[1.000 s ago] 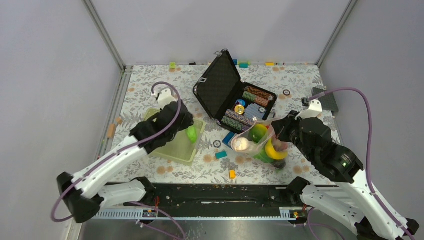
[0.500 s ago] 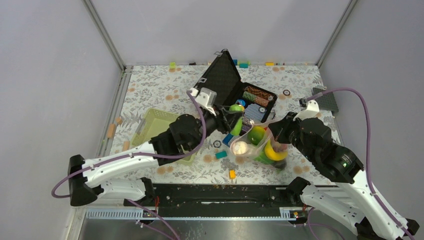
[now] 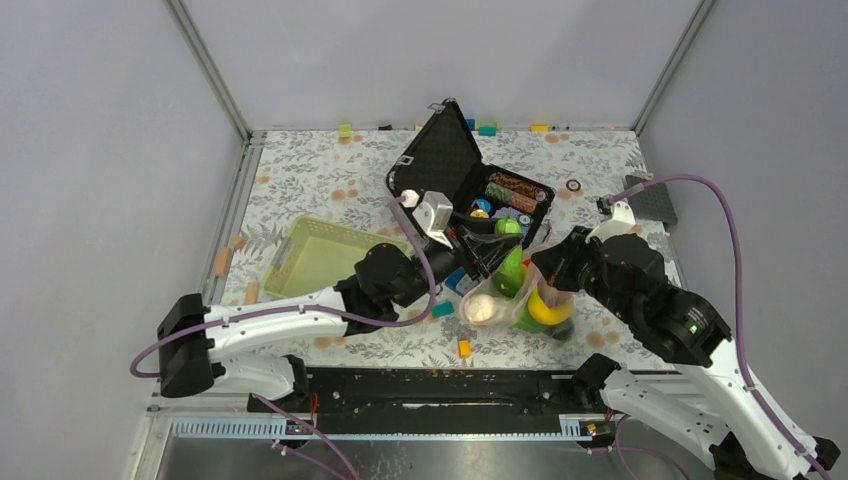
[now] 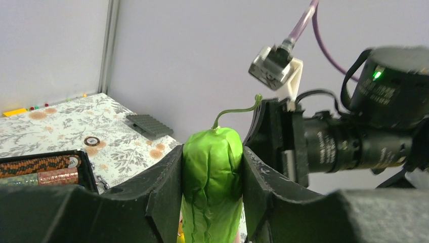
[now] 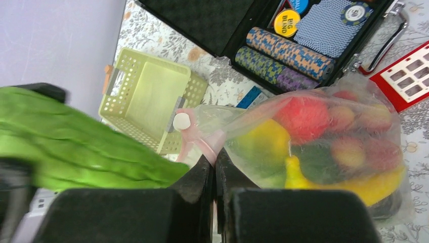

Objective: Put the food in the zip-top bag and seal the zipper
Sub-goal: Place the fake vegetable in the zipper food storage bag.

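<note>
left gripper (image 4: 212, 154) clamped, right gripper (image 5: 214, 162) closed

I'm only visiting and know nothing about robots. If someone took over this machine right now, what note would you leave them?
Left claw: shut on the green pepper, held at the bag's mouth.
Right claw: shut, pinching the zip-top bag at its pink zipper and holding the mouth up.
Done: the bag already holds red, yellow and dark food. The green basket looks empty.
Left: drop the pepper in, then press the zipper shut along its length.
</note>
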Controlling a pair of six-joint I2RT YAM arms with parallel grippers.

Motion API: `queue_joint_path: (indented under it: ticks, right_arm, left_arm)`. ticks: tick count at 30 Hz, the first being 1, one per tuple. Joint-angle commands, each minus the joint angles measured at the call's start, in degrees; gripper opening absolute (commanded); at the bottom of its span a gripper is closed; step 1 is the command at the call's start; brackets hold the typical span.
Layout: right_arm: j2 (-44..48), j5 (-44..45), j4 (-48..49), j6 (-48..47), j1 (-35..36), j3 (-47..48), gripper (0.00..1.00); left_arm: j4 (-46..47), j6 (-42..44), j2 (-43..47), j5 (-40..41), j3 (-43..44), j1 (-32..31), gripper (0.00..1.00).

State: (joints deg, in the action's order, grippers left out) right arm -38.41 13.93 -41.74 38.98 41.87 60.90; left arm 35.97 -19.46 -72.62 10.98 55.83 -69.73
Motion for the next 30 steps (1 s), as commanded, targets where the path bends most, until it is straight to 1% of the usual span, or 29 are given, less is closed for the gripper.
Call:
queue_joint_path:
  ticks: [1, 6, 8, 9, 10, 12, 14, 17, 18, 19, 21, 22, 23, 26, 28, 30]
  right_arm:
    - [-0.7, -4.0, 0.4, 2.8, -0.2, 7.0, 0.00]
    - [-2.6, -6.1, -3.1, 4.1, -0.3, 12.1, 0.00]
    - [-3.6, -7.6, -4.2, 4.5, -0.3, 14.0, 0.00]
    - [-4.2, -8.2, -4.8, 4.7, -0.2, 14.8, 0.00]
    - [-4.7, -8.7, -5.3, 4.9, -0.3, 15.6, 0.00]
    - [-5.7, -9.6, -5.7, 5.2, -0.2, 16.5, 0.00]
    - [-6.1, -9.6, -5.7, 5.7, -0.2, 16.8, 0.00]
    - [-6.3, -7.9, -5.7, 6.0, -0.3, 17.1, 0.00]
    - [-6.3, -7.5, -5.6, 6.0, -0.2, 17.3, 0.00]
    - [-6.4, -7.1, -5.7, 5.9, -0.2, 17.4, 0.00]
    - [-6.5, -6.6, -5.7, 5.6, -0.2, 17.5, 0.00]
    - [-6.6, -6.3, -5.7, 5.6, -0.2, 17.4, 0.00]
    - [-6.6, -5.9, -5.7, 5.6, -0.2, 17.5, 0.00]
    - [-6.8, -4.6, -5.4, 5.2, -0.2, 17.4, 0.00]
    - [-6.9, -4.2, -5.1, 4.9, -0.2, 17.1, 0.00]
    - [-7.0, -3.8, -5.0, 4.6, -0.2, 17.0, 0.00]
  left_arm:
    - [11.8, 1.7, -2.8, -3.5, -1.7, -0.2, 0.00]
    - [18.9, 1.5, -4.8, -2.2, -5.5, -0.1, 0.00]
    - [19.9, 1.6, -5.6, -1.5, -6.0, -0.2, 0.00]
    - [20.0, 1.7, -5.9, -1.8, -6.1, -0.2, 0.02]
    - [20.1, 1.9, -6.1, -2.4, -6.3, -0.2, 0.10]
    - [20.3, 2.2, -6.3, -3.5, -6.8, -0.2, 0.17]
    - [20.2, 2.3, -6.5, -3.9, -7.4, -0.2, 0.28]
    - [19.5, 2.5, -5.8, -4.6, -8.4, -0.2, 0.50]
    - [19.1, 2.5, -5.5, -4.7, -9.0, -0.2, 0.60]
    - [18.3, 2.8, -4.9, -5.0, -9.2, -0.2, 0.67]
    - [15.1, 2.4, -3.7, -5.5, -9.0, -0.2, 0.78]
    - [11.7, 2.3, -3.1, -6.2, -8.3, -0.2, 0.85]
    - [9.1, 2.2, -2.7, -7.1, -7.2, -0.3, 0.89]
    - [-5.0, 0.4, -1.7, -9.3, -2.2, -0.2, 0.98]
    - [-10.9, -0.5, -0.8, -10.7, -0.2, -0.3, 0.99]
    - [-14.3, -0.9, 0.8, -12.8, 0.3, -0.3, 0.99]
